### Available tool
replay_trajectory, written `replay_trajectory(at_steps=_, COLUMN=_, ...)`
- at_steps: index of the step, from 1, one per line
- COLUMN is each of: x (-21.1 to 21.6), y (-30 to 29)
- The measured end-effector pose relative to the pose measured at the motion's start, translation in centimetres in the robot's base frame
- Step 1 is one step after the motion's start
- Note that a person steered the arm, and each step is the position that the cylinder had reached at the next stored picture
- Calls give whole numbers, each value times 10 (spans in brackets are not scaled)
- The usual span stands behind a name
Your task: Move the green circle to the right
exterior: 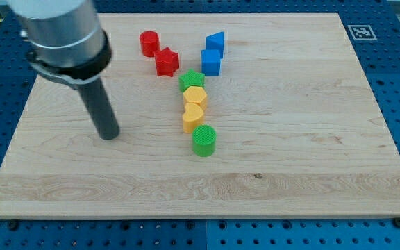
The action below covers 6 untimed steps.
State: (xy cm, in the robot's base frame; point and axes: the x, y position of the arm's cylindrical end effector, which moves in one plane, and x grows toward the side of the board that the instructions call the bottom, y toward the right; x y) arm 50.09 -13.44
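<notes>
The green circle (204, 140) stands on the wooden board (311, 139) a little left of centre, at the lower end of a column of blocks. My tip (107, 135) rests on the board well to the view's left of the green circle, at about the same height in the view. It touches no block.
Above the green circle are a yellow heart (194, 117), a yellow hexagon (196, 97) and a green star (192, 81). Near the top are a red cylinder (149, 43), a red star (167, 62), a blue triangle (215, 43) and a blue block (212, 61).
</notes>
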Motion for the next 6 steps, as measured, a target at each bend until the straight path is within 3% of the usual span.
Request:
replay_trajectory(at_steps=1, x=21, y=47)
replay_trajectory(at_steps=3, x=22, y=71)
replay_trajectory(at_steps=6, x=34, y=196)
